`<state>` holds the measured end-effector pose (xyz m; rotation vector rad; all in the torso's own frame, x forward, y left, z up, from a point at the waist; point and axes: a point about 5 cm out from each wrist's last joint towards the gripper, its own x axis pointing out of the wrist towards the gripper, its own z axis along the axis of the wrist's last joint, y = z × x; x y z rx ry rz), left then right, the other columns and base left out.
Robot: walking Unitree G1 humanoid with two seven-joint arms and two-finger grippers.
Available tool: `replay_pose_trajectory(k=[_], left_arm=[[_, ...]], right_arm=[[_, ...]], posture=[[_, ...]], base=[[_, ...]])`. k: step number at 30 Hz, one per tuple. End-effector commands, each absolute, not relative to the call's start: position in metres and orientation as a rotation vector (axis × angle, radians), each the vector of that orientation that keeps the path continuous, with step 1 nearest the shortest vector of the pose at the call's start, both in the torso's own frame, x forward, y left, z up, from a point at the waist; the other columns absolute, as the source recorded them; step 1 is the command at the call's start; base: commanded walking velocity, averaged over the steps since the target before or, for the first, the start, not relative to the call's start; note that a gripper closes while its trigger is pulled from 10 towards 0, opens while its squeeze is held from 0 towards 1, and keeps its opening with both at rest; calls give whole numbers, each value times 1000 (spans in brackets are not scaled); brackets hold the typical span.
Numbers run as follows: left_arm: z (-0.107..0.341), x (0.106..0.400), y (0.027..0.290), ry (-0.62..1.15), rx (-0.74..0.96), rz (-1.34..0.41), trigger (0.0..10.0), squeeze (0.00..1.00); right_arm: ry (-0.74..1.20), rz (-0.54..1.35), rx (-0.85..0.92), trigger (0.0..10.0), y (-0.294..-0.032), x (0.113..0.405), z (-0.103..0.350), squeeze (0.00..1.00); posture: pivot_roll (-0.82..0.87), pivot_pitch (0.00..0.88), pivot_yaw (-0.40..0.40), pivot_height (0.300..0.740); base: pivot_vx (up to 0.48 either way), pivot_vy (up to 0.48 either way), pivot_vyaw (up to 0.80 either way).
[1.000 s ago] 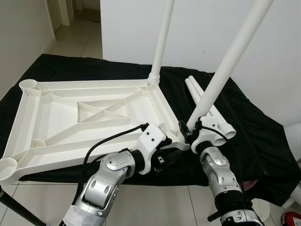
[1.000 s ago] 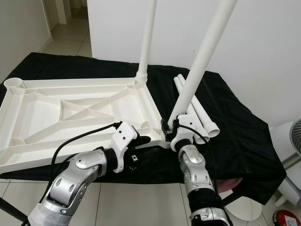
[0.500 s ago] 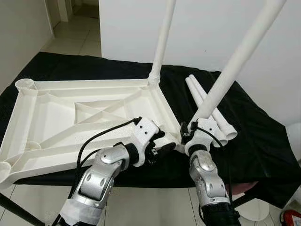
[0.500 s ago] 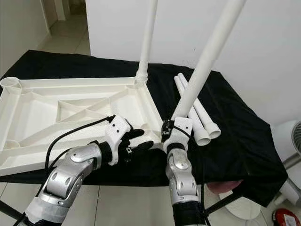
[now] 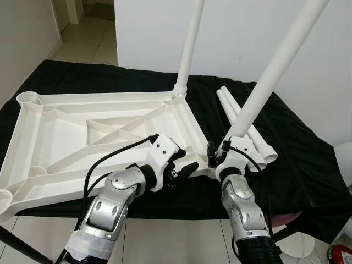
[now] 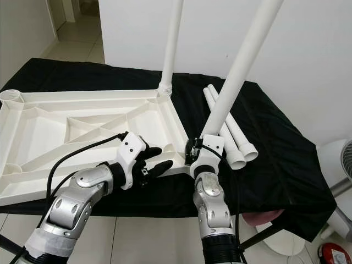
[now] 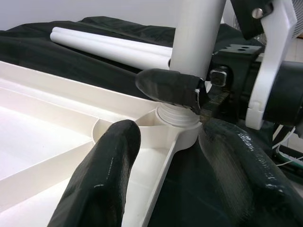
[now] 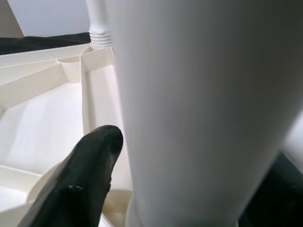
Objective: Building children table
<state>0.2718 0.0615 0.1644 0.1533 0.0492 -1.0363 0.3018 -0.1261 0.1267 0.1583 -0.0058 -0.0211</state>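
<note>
**Q:** Tabletop (image 5: 104, 137) position and status?

**A:** It lies upside down on a black cloth (image 5: 308, 165), ribbed underside up. One leg (image 5: 190, 44) stands seated in the far socket on the robot's right. A second leg (image 5: 269, 82) stands tilted, its threaded end in the near right socket (image 7: 177, 130). Two spare legs (image 5: 242, 124) lie on the cloth just beside the top. The two left sockets are empty.

**Q:** Gripper states?

**A:** The right gripper (image 5: 220, 157) is open around the tilted leg just above the socket; one finger (image 8: 85, 165) presses the tube. The left gripper (image 6: 157, 162) hovers at the same corner with its fingers (image 7: 102, 179) spread apart, holding nothing.

**Q:** Handling properties?

**A:** The leg appears to be a hollow plastic tube: light, stiff, smooth (expect slip when twisting). The top looks light but rigid, braced by its ribs, and is likely to slide on the cloth under sideways force.

**Q:** Recommended hold?

**A:** Grip the leg low, near the thread, where leverage from its length is least. Brace the top at the thick corner rim beside the socket, not on a thin rib. Bring the leg upright before turning; a tilted start risks cross-threading.
</note>
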Motion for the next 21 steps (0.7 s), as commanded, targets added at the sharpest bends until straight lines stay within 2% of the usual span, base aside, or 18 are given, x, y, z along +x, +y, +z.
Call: replay_pose_trajectory(k=[1,12,13,17,21], left_arm=[[164,273,56,37,155,-981,10000,0],[161,263,40,41,129,-1032,10000,0],[162,263,40,40,128,-1032,10000,0],[163,263,39,39,122,-1033,10000,0],[163,263,39,39,122,-1033,10000,0]], right_arm=[[-20,-4,160,10000,-131,303,127,1000],[-26,123,92,10000,-149,314,128,1000],[-20,153,81,10000,-151,314,127,0],[-7,232,49,10000,-157,313,121,0],[-7,232,49,10000,-157,313,121,0]], posture=[[3,0,-136,740],[6,0,-133,740],[6,0,-133,740],[3,0,-126,740],[3,0,-126,740]], base=[[0,0,0],[0,0,0],[0,0,0],[0,0,0],[0,0,0]])
